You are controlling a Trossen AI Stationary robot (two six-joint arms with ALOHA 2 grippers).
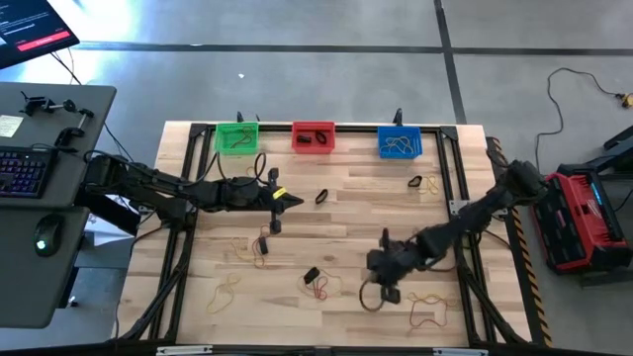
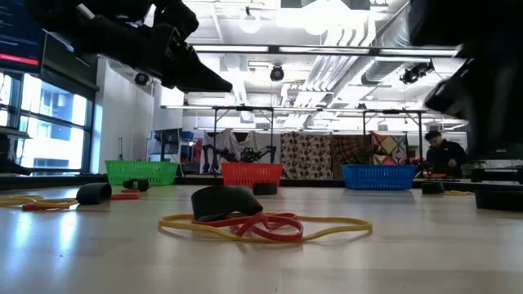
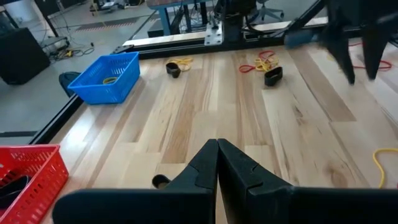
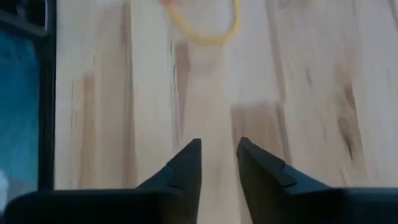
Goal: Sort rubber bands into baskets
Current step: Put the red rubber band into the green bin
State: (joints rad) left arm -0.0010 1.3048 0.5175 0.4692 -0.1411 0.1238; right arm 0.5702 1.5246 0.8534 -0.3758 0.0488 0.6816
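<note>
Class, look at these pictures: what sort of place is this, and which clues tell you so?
Probably a robotics lab or workshop. Exposed ceiling ducts run overhead, a desk with a lit keyboard stands beside the wooden table, and a red equipment case sits on the concrete floor.

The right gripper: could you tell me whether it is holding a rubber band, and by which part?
Nothing is held. The right gripper has its fingers apart over bare wood, and the nearest yellow rubber band lies ahead, untouched.
</note>
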